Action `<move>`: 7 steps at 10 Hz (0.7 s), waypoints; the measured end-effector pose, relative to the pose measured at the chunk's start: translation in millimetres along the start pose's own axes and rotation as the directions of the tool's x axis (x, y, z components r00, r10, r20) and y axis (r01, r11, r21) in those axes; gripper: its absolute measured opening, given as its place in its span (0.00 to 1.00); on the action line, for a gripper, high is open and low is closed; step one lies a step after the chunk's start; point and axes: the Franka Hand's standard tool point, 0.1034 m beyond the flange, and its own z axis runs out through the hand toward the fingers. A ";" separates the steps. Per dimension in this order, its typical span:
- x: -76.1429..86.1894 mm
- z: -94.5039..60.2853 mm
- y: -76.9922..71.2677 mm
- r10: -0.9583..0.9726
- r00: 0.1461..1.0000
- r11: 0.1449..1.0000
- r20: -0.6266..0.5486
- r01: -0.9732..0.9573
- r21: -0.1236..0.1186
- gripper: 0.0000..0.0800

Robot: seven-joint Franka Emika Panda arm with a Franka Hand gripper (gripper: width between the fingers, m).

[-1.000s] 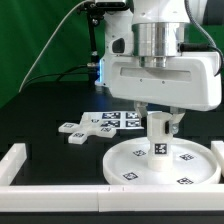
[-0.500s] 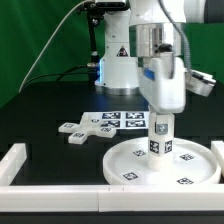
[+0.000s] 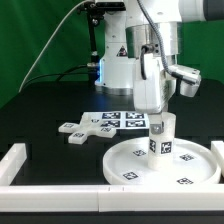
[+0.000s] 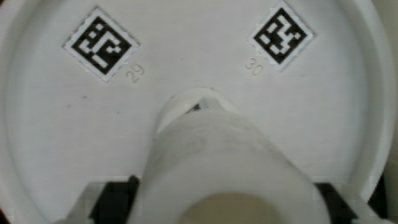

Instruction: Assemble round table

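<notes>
one pincer [image 3: 160, 120] points straight down, clasping the upright leg [image 3: 160, 143].

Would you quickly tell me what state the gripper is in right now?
Gripper: closed on the leg, which stands upright on the disc.

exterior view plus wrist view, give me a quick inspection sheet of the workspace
surface: black table, white border wall along its near edge.
job's things: cylinder leg upright on the round disc; cross-shaped base lies apart, to the exterior view's left.
clutter: nothing seen; only the marker board behind the disc.
grippers: gripper shut on the cylinder leg from above.
cables: a thin cable arcs behind the table.
surroundings: green backdrop.
</notes>
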 end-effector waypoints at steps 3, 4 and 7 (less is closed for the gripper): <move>-1.7 2.2 2.1 -0.505 0.863 0.863 0.008 0.505 -0.005 0.80; -4.2 2.7 3.6 -0.574 0.819 0.819 0.012 0.574 -0.007 0.81; -1.0 3.0 2.4 -0.719 0.695 0.695 0.008 0.719 -0.006 0.81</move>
